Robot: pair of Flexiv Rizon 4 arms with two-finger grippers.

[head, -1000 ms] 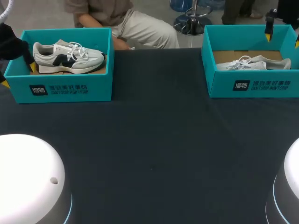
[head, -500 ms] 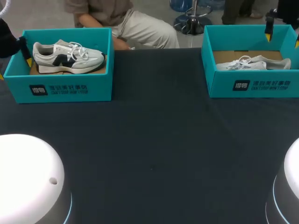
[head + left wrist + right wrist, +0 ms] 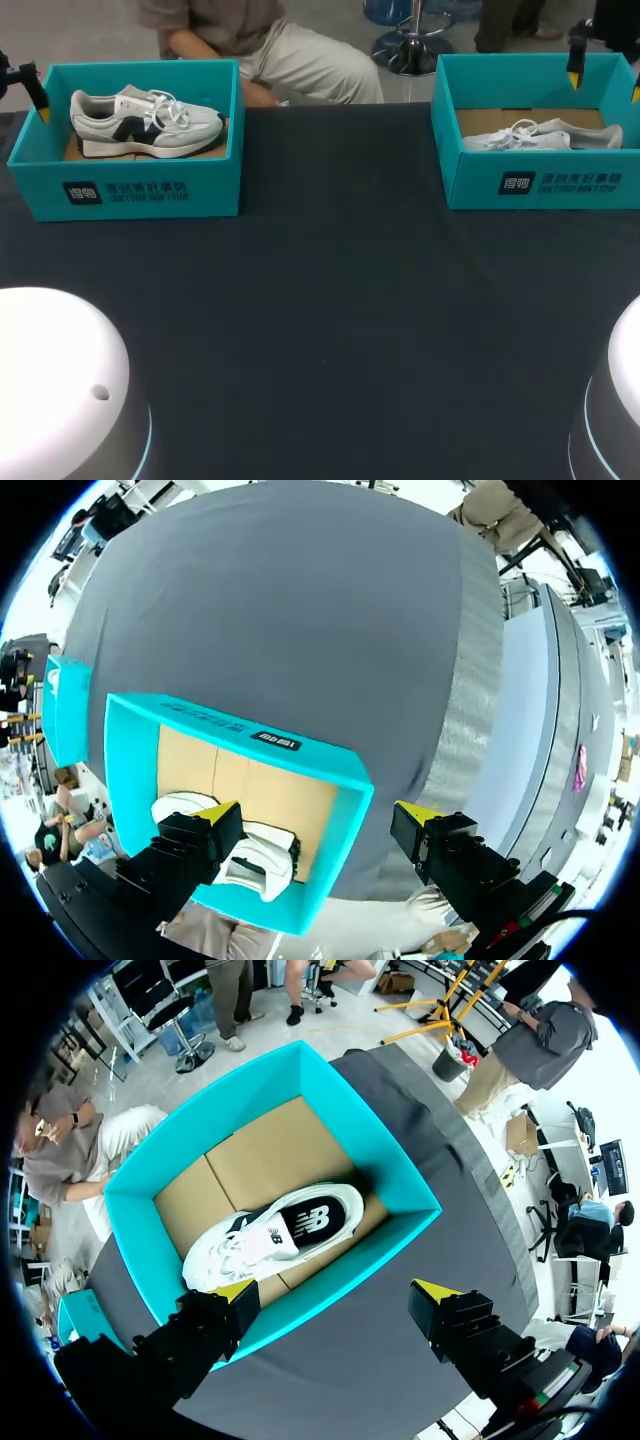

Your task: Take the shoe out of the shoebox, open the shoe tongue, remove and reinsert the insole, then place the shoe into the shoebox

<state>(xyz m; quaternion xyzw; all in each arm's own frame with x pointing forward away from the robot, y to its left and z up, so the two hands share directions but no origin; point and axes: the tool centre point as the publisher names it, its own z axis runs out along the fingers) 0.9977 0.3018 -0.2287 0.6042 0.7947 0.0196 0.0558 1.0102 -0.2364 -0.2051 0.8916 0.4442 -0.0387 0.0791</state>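
While jaws gape, left arm (image 3: 10,78) above left shoebox (image 3: 130,192), right above right shoebox (image 3: 545,185)

We hold our left gripper (image 3: 318,815) above the far left corner of the table (image 3: 330,300) and our right gripper (image 3: 335,1290) above its far right corner, both with fingers spread wide.

— What moved?
— Only the left gripper (image 3: 315,811). It has moved level over the left shoebox (image 3: 200,190), away from the shoe's (image 3: 145,120) heel, and is now above the box's far outer corner.
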